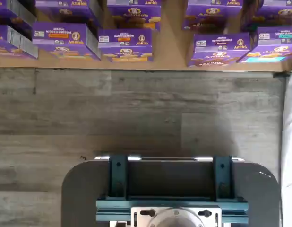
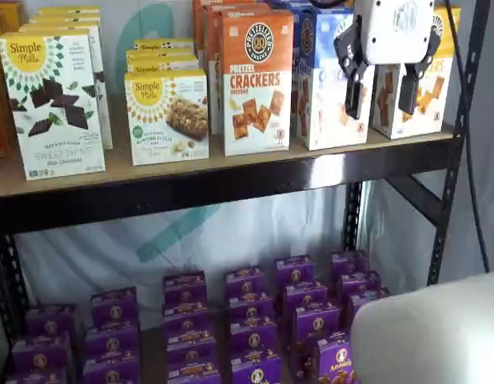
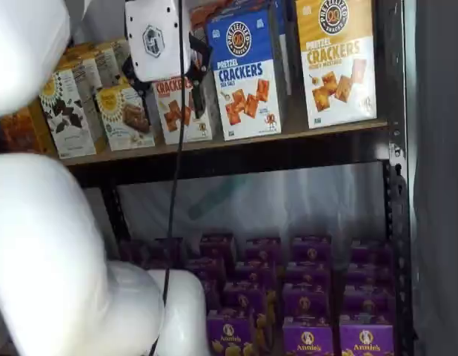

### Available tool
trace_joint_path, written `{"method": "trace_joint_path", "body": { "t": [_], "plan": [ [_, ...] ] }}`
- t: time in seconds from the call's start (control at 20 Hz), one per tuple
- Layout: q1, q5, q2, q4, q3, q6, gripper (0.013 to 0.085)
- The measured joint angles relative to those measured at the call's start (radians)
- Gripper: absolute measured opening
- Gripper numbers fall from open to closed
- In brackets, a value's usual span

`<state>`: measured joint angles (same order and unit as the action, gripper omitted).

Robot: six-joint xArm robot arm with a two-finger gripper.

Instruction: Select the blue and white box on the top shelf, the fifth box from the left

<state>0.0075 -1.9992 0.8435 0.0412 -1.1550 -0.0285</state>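
The blue and white box (image 3: 247, 74) stands upright at the front of the top shelf (image 3: 236, 152), between an orange-and-white carton and a yellow-topped carton. In a shelf view the box (image 2: 323, 96) is partly covered by my gripper (image 2: 383, 90). The gripper hangs in front of the top shelf (image 2: 231, 184), white body above, two black fingers pointing down with a plain gap between them, holding nothing. In a shelf view the gripper (image 3: 166, 74) shows left of the box, in front of the orange-and-white carton. The wrist view shows neither.
The orange-and-white cheddar carton (image 2: 256, 80) and the yellow-topped carton (image 3: 336, 59) flank the box. Simple Mills boxes (image 2: 51, 104) stand further left. Small purple boxes (image 2: 247, 320) fill the lower level and show in the wrist view (image 1: 122, 45) beyond the dark mount (image 1: 169, 189). My white arm (image 3: 44, 245) fills one side.
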Motion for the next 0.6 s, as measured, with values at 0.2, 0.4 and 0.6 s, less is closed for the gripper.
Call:
{"method": "trace_joint_path", "body": {
  "t": [0.2, 0.4, 0.6],
  "plan": [
    [-0.003, 0.013, 0.008, 0.005, 0.007, 0.001, 0.0850],
    [-0.002, 0.020, 0.009, 0.013, 0.012, -0.003, 0.0850],
    [0.017, 0.063, 0.003, 0.003, 0.021, -0.017, 0.0850]
  ]
}}
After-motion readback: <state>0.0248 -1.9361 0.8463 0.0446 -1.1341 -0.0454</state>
